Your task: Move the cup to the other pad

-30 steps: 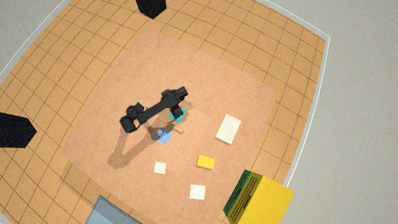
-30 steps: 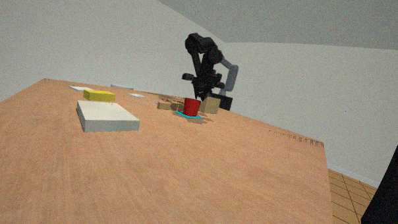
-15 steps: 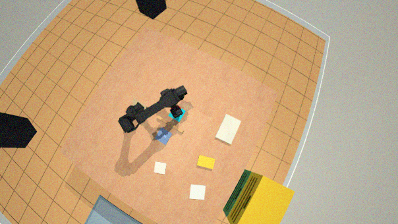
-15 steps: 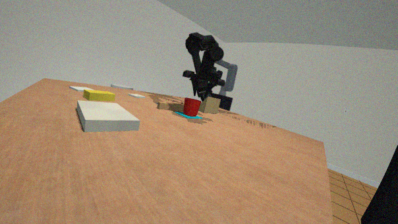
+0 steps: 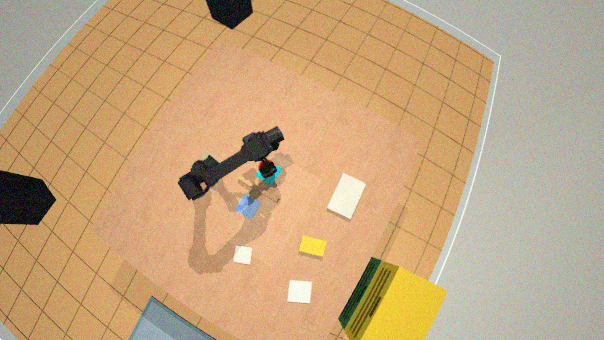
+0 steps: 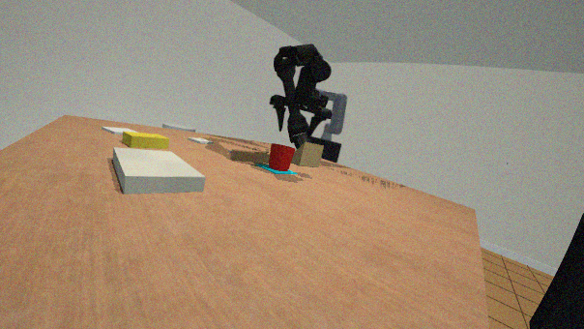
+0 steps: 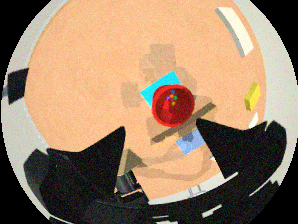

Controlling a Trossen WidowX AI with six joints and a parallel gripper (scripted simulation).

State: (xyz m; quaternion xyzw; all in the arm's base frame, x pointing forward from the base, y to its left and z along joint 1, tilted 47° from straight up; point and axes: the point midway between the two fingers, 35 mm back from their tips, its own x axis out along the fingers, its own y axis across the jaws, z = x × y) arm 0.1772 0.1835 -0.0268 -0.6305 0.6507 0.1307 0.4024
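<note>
Your gripper [image 6: 289, 127] hangs above the table [image 6: 290, 252] with its fingers spread wide — nothing between them. The red cup [image 6: 281, 156] stands upright on the cyan pad [image 6: 271, 168], directly below the tool and clear of it. In the wrist view you can see marbles [image 7: 172, 98] inside the cup. The blue pad [image 5: 248, 206] lies nearby — nothing on it.
</note>
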